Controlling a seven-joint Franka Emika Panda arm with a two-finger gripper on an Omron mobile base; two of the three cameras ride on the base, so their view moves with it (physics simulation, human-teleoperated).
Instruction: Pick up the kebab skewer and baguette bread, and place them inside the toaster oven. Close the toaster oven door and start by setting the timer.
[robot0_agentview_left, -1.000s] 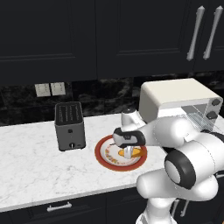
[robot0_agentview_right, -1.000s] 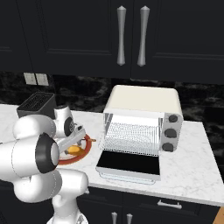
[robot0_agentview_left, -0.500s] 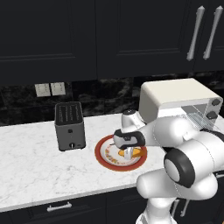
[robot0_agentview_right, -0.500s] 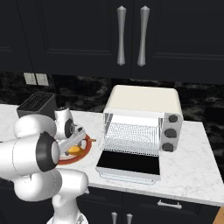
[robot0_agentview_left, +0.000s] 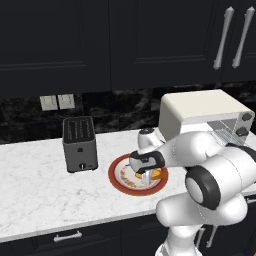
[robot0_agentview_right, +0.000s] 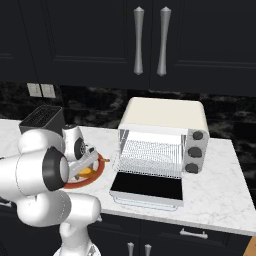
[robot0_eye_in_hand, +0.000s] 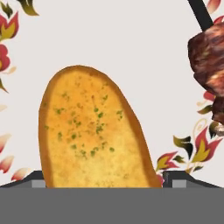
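The baguette bread (robot0_eye_in_hand: 94, 131), a golden loaf flecked with green, lies on the red-rimmed plate (robot0_agentview_left: 116, 179) on the counter. My gripper (robot0_eye_in_hand: 104, 181) is down over it, open, with one fingertip close on each side of the loaf; from the base it shows at the plate's middle (robot0_agentview_left: 148, 176). The kebab skewer (robot0_eye_in_hand: 210, 57) lies beside the loaf on the same plate, its brown meat chunks apart from my fingers. The cream toaster oven (robot0_agentview_right: 165, 117) stands to the right of the plate. Its door (robot0_agentview_right: 145, 187) hangs open, lying flat in front of the wire rack.
A dark grey slot toaster (robot0_agentview_left: 79, 143) stands left of the plate. Grey knobs (robot0_agentview_right: 198, 135) run down the oven's right side. Dark cabinets hang above the counter, and white marble stretches left of the slot toaster and right of the oven.
The hand has sunk a little lower onto the plate and its fingers have drawn slightly inward. The plate, food and oven have stayed put.
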